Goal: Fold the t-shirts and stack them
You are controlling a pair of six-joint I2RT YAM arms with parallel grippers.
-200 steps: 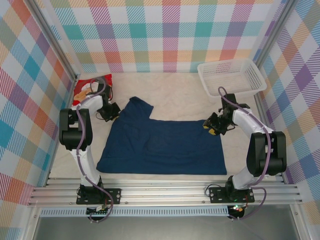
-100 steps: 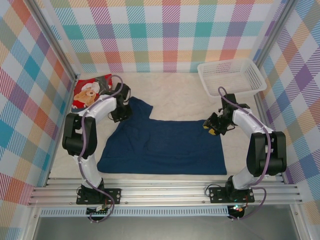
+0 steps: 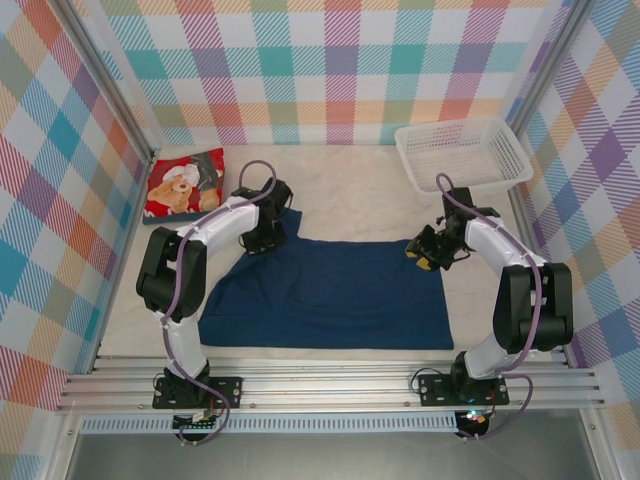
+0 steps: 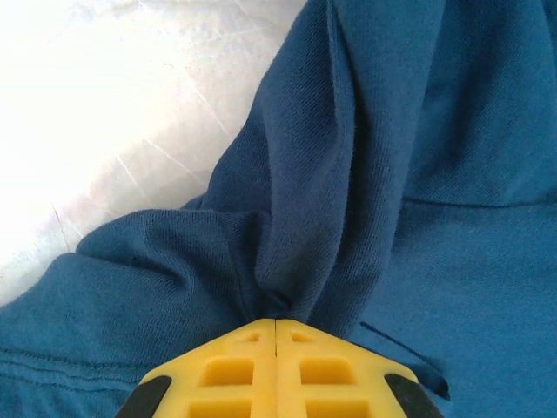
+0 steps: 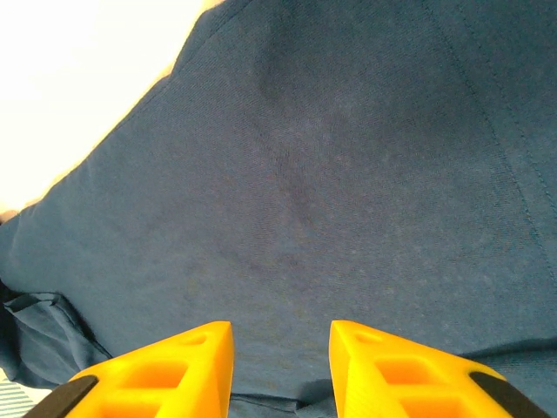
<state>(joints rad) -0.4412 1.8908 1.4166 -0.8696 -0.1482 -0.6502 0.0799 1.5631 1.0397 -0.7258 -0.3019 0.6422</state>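
Note:
A dark navy t-shirt (image 3: 330, 290) lies spread across the middle of the table, plain side up. My left gripper (image 3: 268, 232) sits at its upper left corner and is shut on a bunched fold of the navy sleeve (image 4: 296, 218), which rises in creases from the closed yellow fingertips (image 4: 276, 320). My right gripper (image 3: 425, 255) hovers at the shirt's upper right edge. Its yellow fingers (image 5: 280, 335) stand apart over flat navy cloth (image 5: 331, 174), and nothing is pinched between them. The red t-shirt (image 3: 185, 185) with a teddy-bear picture lies folded at the back left.
A white mesh basket (image 3: 462, 152) stands at the back right corner. Checked walls close in the table on three sides, and a metal rail (image 3: 330, 385) runs along the near edge. Bare pale tabletop (image 3: 350, 190) lies behind the navy shirt.
My left gripper has carried the navy sleeve to the right, away from the red shirt, folding the shirt's upper left corner inward. The right arm has not moved.

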